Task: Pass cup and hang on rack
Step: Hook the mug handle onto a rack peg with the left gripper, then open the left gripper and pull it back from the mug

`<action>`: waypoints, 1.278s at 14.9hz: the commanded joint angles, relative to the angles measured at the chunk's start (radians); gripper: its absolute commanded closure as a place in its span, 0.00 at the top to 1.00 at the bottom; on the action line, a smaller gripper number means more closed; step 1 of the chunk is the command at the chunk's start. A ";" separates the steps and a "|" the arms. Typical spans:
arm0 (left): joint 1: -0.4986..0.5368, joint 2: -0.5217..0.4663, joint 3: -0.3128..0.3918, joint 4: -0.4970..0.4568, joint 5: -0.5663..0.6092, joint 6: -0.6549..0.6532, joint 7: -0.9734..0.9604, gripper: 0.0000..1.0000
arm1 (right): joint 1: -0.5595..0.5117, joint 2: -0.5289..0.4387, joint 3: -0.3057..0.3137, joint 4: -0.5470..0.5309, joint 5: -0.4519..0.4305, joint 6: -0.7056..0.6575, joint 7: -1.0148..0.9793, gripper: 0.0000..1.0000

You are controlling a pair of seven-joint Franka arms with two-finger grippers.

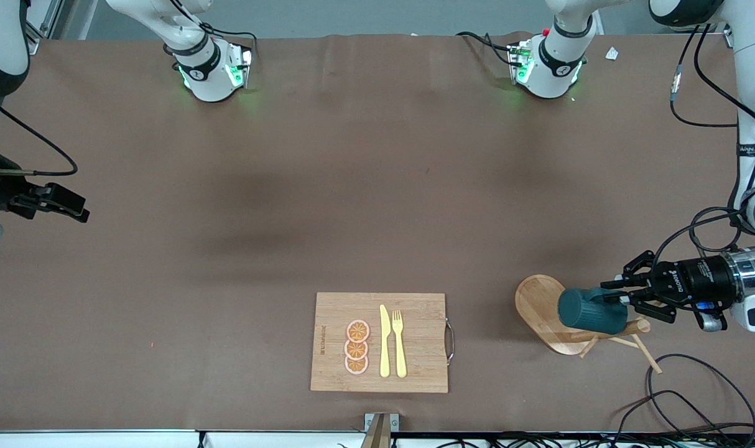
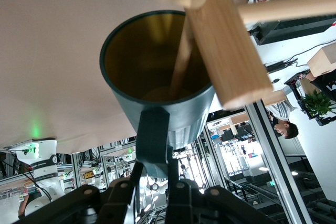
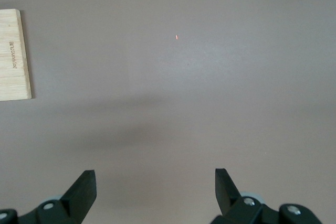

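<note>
The dark teal cup (image 1: pixel 592 309) lies on its side in the air against the wooden rack (image 1: pixel 539 305), at the left arm's end of the table. My left gripper (image 1: pixel 620 297) is shut on the cup's handle (image 2: pixel 152 135). In the left wrist view the mustard inside of the cup (image 2: pixel 157 77) faces the rack's thick post (image 2: pixel 226 51), and a thin peg (image 2: pixel 181 61) reaches into the cup's mouth. My right gripper (image 1: pixel 73 208) waits over bare table at the right arm's end, open with nothing between its fingers (image 3: pixel 84 187).
A wooden cutting board (image 1: pixel 380 342) with orange slices (image 1: pixel 357 347), a yellow knife (image 1: pixel 384 341) and a yellow fork (image 1: pixel 399 342) lies near the front edge; its corner shows as the cutting board (image 3: pixel 14 56). Black cables (image 1: pixel 682 398) loop near the rack.
</note>
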 commanded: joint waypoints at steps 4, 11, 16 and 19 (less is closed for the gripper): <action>0.013 0.020 -0.003 0.011 -0.025 -0.013 0.019 0.08 | -0.005 -0.031 0.006 -0.036 -0.021 0.007 -0.006 1.00; 0.016 0.012 0.000 0.014 -0.025 -0.011 0.018 1.00 | -0.005 -0.031 0.008 -0.036 -0.021 0.007 -0.006 1.00; 0.019 -0.055 0.001 0.020 -0.015 -0.014 0.013 1.00 | -0.005 -0.031 0.007 -0.036 -0.021 0.008 -0.006 1.00; -0.002 -0.159 -0.013 0.018 0.130 -0.016 0.019 1.00 | -0.005 -0.031 0.008 -0.036 -0.021 0.008 -0.006 1.00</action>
